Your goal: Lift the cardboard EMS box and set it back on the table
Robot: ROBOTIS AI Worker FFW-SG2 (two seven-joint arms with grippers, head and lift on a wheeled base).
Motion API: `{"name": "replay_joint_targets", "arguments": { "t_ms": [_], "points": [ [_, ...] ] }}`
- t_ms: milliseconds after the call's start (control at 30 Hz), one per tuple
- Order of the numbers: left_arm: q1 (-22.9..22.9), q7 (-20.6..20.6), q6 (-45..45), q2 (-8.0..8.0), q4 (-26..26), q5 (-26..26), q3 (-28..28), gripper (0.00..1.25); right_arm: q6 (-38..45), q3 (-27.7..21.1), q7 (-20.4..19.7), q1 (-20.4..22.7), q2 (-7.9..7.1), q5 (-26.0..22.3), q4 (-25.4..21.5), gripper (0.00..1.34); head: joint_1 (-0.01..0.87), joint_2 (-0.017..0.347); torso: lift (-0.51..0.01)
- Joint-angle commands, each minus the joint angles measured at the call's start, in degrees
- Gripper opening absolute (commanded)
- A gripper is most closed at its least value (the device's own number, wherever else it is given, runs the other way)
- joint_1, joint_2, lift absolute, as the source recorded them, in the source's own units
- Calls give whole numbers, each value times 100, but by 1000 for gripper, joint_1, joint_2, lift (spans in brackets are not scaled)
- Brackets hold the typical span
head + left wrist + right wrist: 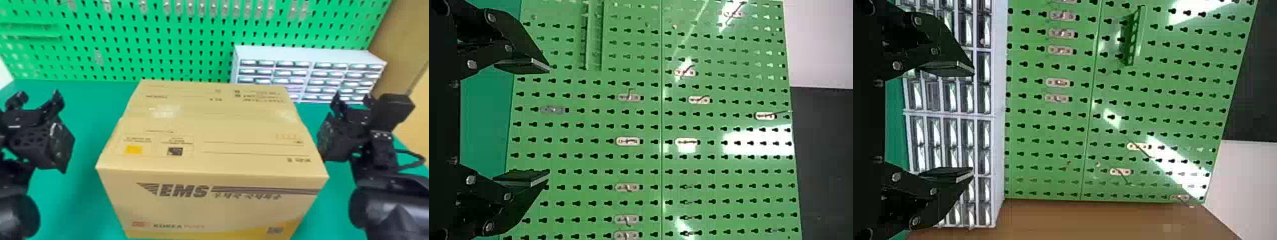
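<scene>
Lifting well needs even side pressure on the box (210, 159), lower centre in the head view; bring the left gripper (39, 95), mid-left, and right gripper (352, 96), mid-right, both spread wide, inward together, keeping it level.

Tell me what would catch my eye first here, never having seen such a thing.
Probably the big cardboard EMS box, standing front and centre on the green table. Next, two black robot grippers, both open: the left gripper and right gripper, one on each side of it. Behind rises a bright green pegboard, with a small-drawer cabinet towards the right.
</scene>
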Motion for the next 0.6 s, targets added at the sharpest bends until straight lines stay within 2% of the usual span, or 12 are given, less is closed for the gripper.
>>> {"name": "replay_joint_targets", "arguments": {
  "t_ms": [0, 400, 567],
  "points": [
    [3, 0, 0, 0, 0, 2, 4, 758, 0, 0, 0, -6, 8, 6, -1, 796, 678, -15, -98],
    [-6, 0, 9, 0, 0, 11, 13, 758, 0, -79, 0, 20, 34, 50, 17, 796, 678, -15, -93],
    [-14, 0, 0, 0, 88, 55, 83, 758, -281, -158, 0, 73, 8, 6, 193, 796, 678, -15, -93]
  ]
}}
